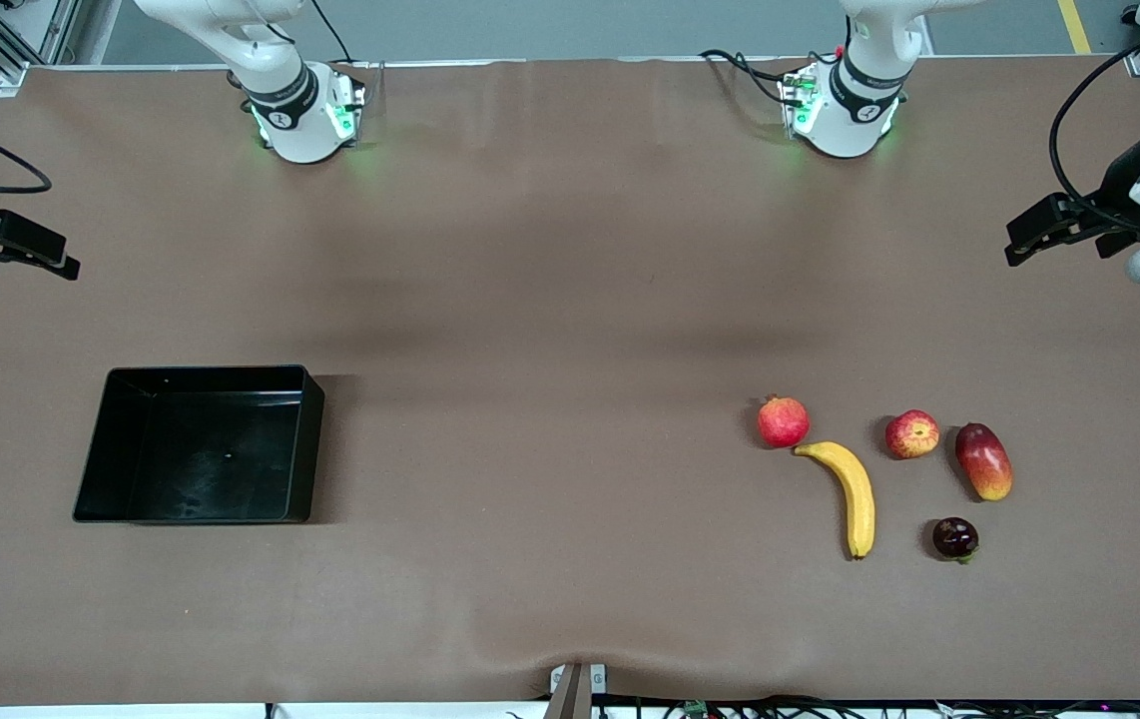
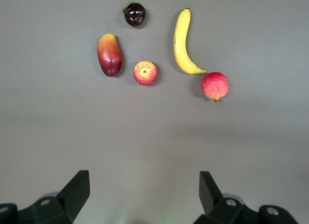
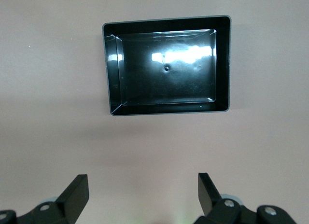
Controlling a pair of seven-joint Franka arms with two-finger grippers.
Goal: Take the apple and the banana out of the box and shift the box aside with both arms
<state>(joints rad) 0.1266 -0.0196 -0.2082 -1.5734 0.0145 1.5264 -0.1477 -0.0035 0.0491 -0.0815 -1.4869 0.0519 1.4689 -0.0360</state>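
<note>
With both the left gripper point(image 1: 1014, 245) and right gripper point(image 1: 71, 268) spread and empty, grasp the rigid, probably slick box point(image 1: 305, 439), toward the right arm's end of the tabletop, by opposite walls.

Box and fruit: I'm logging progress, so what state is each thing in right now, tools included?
Box: empty, upright on the table toward the right arm's end.
Banana: on the table, out of the box.
Apple: on the table, out of the box.
Pomegranate: on the table, beside the banana's tip.
Mango: lying on the table.
Dark fruit: on the table.
Left tool: open, holding nothing.
Right tool: open, holding nothing.
</note>
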